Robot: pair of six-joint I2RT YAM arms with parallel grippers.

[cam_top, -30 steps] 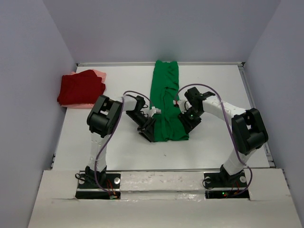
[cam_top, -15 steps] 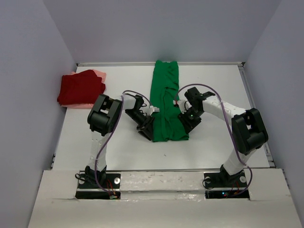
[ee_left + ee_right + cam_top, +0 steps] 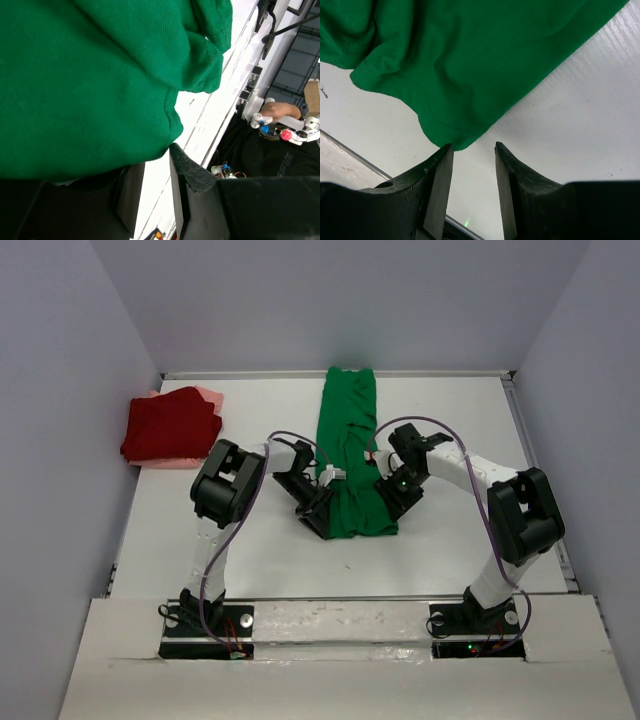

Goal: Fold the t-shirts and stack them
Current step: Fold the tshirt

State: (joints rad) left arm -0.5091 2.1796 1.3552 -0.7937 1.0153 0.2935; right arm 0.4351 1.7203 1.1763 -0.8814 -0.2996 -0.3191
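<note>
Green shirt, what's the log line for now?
green shirt: long strip; left gripper: open at hem; right gripper: open at hem; red shirt: atop pink shirt

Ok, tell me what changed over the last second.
The left pincer slid slightly right, to the near left edge of the green t-shirt, jaws open. The right pincer stayed open at the near right edge. The green shirt, and the dark red t-shirt on the pink t-shirt, did not move.

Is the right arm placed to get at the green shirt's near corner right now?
Probably yes: the right gripper is open, and a corner of the green t-shirt lies just ahead of its gap, with nothing in between.
</note>
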